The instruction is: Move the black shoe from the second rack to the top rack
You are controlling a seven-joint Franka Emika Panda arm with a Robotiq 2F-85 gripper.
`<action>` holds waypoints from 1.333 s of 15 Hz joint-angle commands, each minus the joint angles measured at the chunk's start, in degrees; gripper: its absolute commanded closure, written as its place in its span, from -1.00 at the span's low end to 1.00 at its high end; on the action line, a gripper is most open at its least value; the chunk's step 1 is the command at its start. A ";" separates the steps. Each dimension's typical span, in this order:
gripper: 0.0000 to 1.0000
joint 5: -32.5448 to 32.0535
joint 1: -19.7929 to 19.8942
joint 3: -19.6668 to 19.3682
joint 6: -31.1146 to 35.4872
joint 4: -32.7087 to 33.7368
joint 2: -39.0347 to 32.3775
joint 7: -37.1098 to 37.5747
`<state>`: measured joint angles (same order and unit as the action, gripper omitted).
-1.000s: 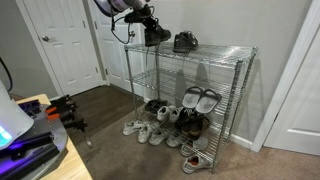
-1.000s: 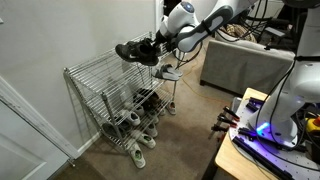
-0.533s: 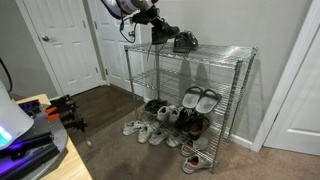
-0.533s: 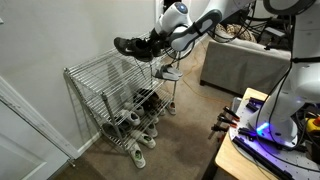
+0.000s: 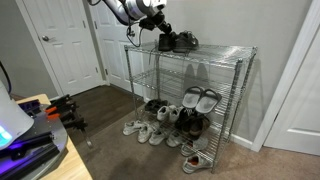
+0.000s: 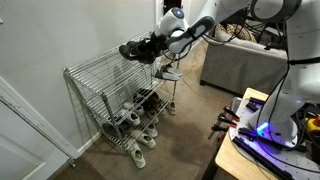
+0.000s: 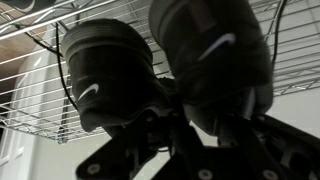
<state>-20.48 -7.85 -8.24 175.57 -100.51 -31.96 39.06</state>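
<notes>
My gripper is opening to let go of the black shoe (image 5: 164, 41) at the left end of the top rack (image 5: 222, 50), at the level of its wire grid. I cannot tell whether the shoe touches the grid. It also shows in the other exterior view (image 6: 140, 49), with the gripper (image 6: 163, 45) behind it over the top rack (image 6: 92, 68). In the wrist view the black shoe (image 7: 212, 55) sits right above the dark jaws, over the wire grid (image 7: 30, 112). The second rack (image 5: 200, 82) below holds a pair of sandals.
A bulkier black shoe (image 5: 186, 42) sits on the top rack, right beside the one I am letting go of, and shows in the wrist view (image 7: 103, 75). White and grey sneakers (image 5: 150, 130) lie on the lowest tier and the floor. A white door (image 5: 65, 45) stands to the left of the shelf.
My gripper has carried the black shoe along the top rack toward the bulkier shoe and lowered it; the two shoes now sit side by side.
</notes>
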 commanded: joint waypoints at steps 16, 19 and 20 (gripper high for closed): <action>-1.00 0.83 -1.40 0.99 12.18 -15.66 15.27 1.90; -1.00 1.33 -2.63 0.28 12.13 -19.57 18.49 1.63; -1.00 1.33 -3.81 -0.67 11.84 -20.27 19.15 1.81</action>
<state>-18.57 -9.40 -7.01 186.35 -115.21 -17.07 40.05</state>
